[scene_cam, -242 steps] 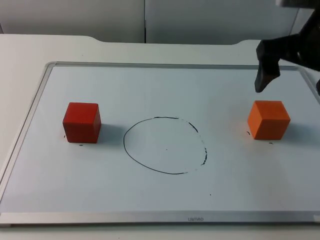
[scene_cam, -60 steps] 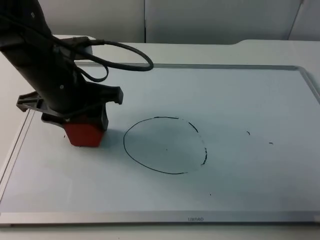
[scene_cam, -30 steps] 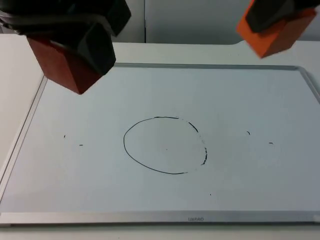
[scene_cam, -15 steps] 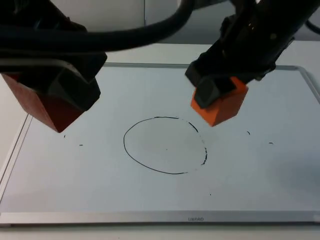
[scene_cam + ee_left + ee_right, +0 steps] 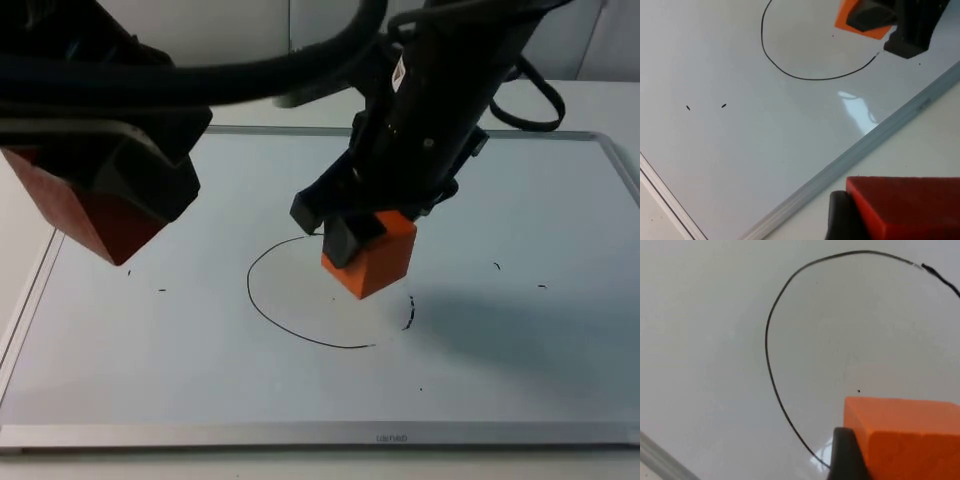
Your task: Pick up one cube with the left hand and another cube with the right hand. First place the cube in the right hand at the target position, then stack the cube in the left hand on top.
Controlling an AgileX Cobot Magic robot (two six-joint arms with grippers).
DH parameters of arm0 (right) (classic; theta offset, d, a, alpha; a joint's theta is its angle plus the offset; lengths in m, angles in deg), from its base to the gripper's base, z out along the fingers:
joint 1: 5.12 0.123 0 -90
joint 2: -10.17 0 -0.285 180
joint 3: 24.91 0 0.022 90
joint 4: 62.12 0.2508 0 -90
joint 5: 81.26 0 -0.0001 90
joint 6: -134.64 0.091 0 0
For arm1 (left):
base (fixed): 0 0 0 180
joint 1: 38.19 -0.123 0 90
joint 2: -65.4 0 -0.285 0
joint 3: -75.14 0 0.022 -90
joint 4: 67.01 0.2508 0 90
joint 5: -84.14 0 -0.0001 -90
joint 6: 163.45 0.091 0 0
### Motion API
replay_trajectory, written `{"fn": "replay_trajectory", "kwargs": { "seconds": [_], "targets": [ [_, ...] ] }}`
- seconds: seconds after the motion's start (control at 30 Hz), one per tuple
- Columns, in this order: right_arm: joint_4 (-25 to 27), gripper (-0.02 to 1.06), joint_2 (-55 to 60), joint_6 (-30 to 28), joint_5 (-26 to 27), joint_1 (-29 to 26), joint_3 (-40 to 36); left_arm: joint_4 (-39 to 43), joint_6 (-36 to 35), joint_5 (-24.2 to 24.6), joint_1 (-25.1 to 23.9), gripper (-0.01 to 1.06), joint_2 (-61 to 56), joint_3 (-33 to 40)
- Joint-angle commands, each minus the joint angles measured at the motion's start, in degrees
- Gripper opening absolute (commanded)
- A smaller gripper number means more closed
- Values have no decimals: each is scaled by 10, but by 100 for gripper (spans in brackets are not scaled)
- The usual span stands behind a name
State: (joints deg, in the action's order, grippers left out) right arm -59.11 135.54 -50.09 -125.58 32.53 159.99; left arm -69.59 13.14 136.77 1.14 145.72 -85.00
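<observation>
From above, my right gripper pinches the rigid orange cube just over the drawn black circle; my left gripper clamps the dark red cube, waiting aloft. Wrist views: both blocks look light, stiff, gripped on flat opposite faces.

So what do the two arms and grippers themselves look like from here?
Both are black. The left gripper is a blocky, angular housing. The right gripper hangs from a thick black arm carrying a small white label; its fingers are matte black and chunky.
</observation>
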Motion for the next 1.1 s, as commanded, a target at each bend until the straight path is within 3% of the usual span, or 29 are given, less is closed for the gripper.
{"fn": "replay_trajectory", "kwargs": {
  "seconds": [0.0,0.87,1.0,1.07],
  "targets": [
    [-1,0,10,2,1,3,9,-4,-6,-9,4,0,-5,1],
    [-30,0,74,2,35,8,40,-4,-6,-9,4,0,-5,1],
    [-30,13,74,1,36,8,40,-4,-6,-9,4,0,-5,1],
    [-23,35,74,2,39,8,40,-4,-6,-9,4,0,-5,1]
  ]
}}
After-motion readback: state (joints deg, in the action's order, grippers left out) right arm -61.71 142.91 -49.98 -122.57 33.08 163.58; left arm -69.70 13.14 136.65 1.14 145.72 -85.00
